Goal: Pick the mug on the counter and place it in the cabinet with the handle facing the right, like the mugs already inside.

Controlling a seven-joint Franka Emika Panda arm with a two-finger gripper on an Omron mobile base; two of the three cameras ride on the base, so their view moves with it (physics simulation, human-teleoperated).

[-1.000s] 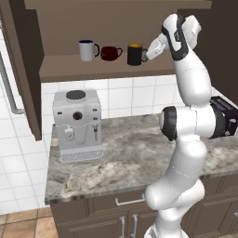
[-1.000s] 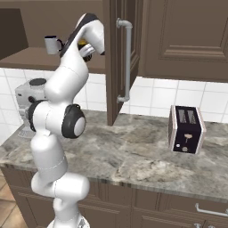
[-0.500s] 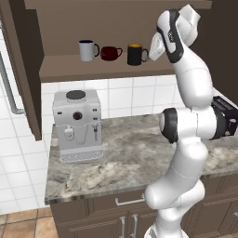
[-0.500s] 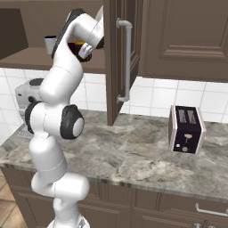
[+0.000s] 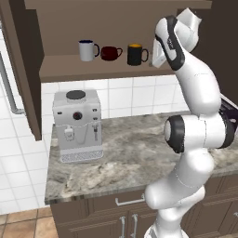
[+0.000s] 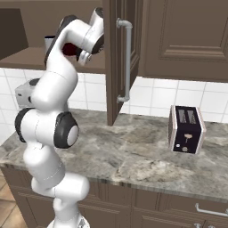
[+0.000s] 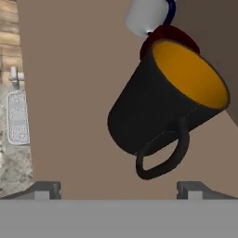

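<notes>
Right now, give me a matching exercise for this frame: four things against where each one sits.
Things:
1. black mug
2. white-grey mug
3. coffee machine
4. toaster

Places:
A. on the counter, below the left part of the shelf
B. leftmost on the cabinet shelf
C. on the counter, right of the open cabinet door
D. rightmost of the three cups on the shelf, handle to the right

Pairs: 1-D, 2-B, 3-A, 4-C

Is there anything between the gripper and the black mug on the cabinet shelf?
Nothing visible. In the hand view the black mug stands just ahead of the open gripper, its handle toward the fingertips, with bare shelf between. The red cup and white mug stand beyond it.
</notes>
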